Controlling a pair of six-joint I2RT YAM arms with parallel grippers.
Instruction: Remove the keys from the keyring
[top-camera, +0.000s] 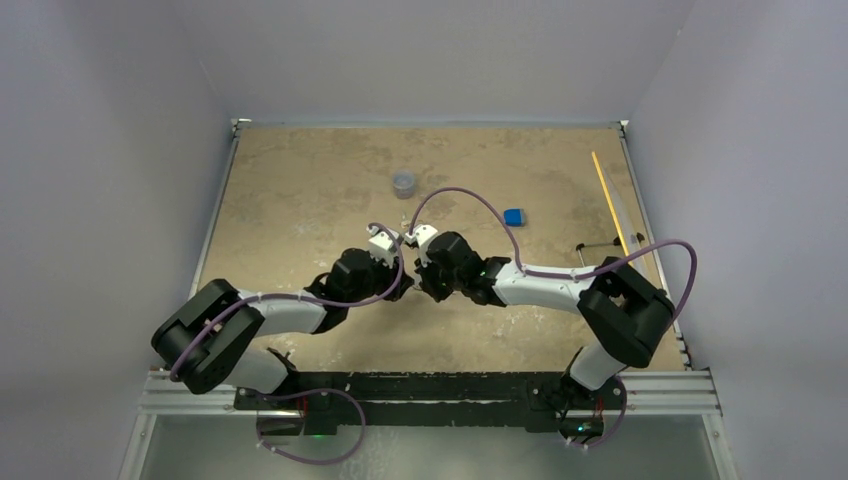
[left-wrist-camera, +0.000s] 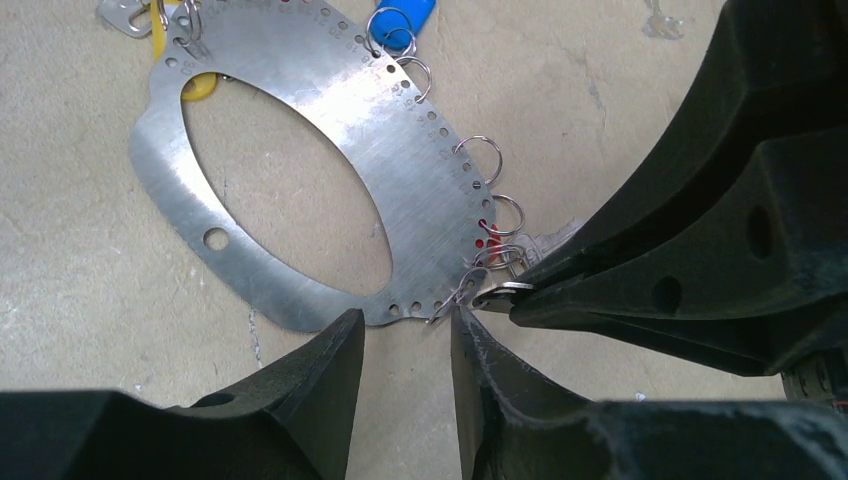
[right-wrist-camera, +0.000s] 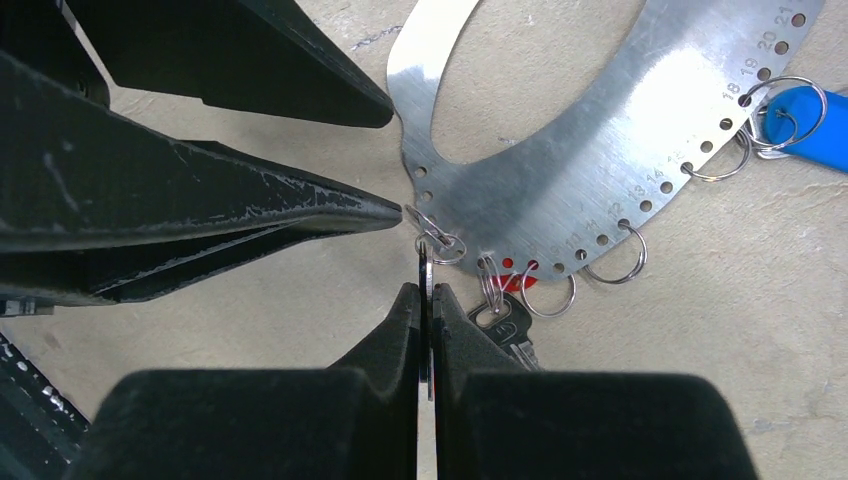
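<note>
Nearest, the right fingers (right-wrist-camera: 450, 335) are clamped shut on a thin flat piece of metal, most likely a key (right-wrist-camera: 426, 270) seen edge-on. It hangs from a small split ring at the keyring's (left-wrist-camera: 410, 170) near tip. The left fingers (left-wrist-camera: 335, 355) stand apart, with the keyring's edge just beyond the gap between them, so they grip nothing.

The keyring lies flat on the desk (top-camera: 300, 180) at mid-table, under the two wrists.

My judgement is that the task is at an early stage. A silver key (right-wrist-camera: 512, 330) and a red tag (right-wrist-camera: 510, 265) hang beside the pinched one. A blue tag (left-wrist-camera: 405, 20) and a yellow tag (left-wrist-camera: 197, 88) hang farther round. Some split rings (left-wrist-camera: 480, 157) look bare. No key can be seen lying free of the keyring, so nearly all the work is left.

The desk is a tan, mottled surface. Beyond the wrists stand a grey cup (top-camera: 404, 184) and, to the right, a blue block (top-camera: 513, 216). A yellow stick (top-camera: 607, 198) lies along the right edge. Plain pale walls (top-camera: 100, 150) close in the sides and back.
</note>
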